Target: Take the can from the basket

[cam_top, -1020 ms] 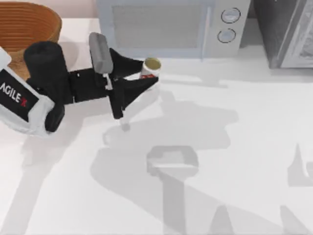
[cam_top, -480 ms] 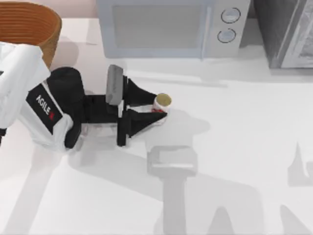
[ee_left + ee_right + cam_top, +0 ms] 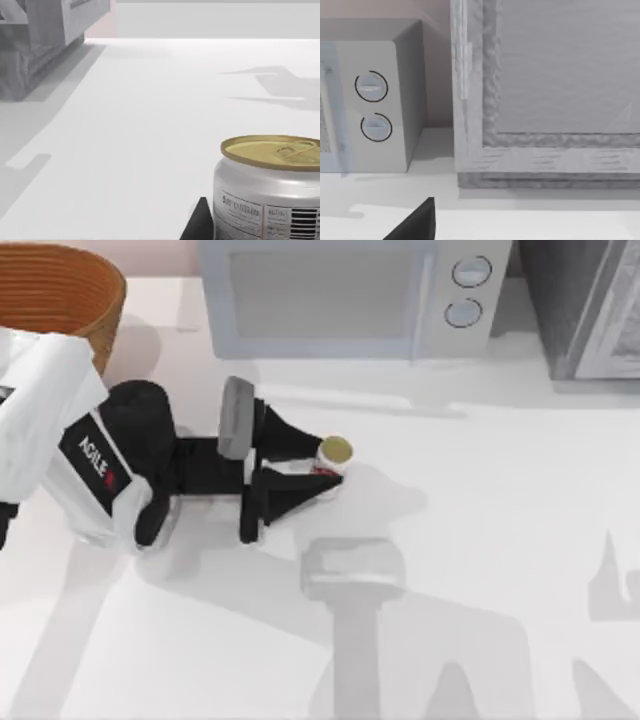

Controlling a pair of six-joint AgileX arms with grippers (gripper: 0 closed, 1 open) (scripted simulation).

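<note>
Already well clear of the basket (image 3: 60, 290), the can (image 3: 331, 458) sits clamped in the left gripper (image 3: 318, 462) low over the table (image 3: 480, 540), so the next move, by my judgement, is setting it down and releasing.

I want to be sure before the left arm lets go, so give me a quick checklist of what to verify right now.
1. Can out of the basket: ok.
2. Left end effector shut on the can: ok.
3. Can upright, gold top up: ok.
4. Can resting on the table: cannot tell.
5. Free table around the can, microwave well apart: ok.
</note>
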